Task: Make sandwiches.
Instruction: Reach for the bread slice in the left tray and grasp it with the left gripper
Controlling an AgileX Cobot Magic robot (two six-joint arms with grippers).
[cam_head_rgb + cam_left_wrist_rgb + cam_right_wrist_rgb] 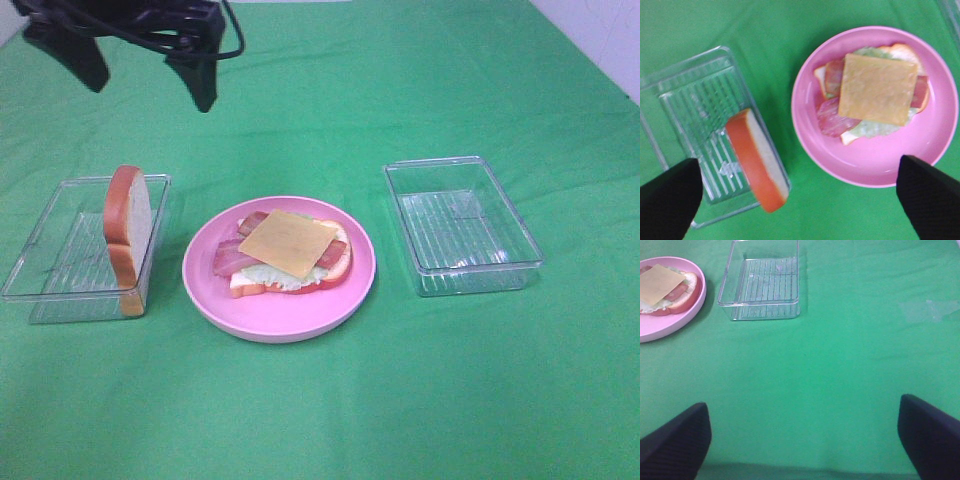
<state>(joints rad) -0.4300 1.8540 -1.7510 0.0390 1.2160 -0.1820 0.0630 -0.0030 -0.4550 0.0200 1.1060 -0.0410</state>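
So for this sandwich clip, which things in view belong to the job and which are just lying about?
Job:
- open sandwich on the pink plate, cheese slice on top
- bread slice on edge in the left tray
- left gripper, open

Lying about:
- right tray, nothing in it
- green cloth

The surface [330, 420] is covered edge to edge by a green cloth with faint creases. A pale wall [600, 35] shows at the far right corner. Lighting is even and diffuse, producing only soft shadows.
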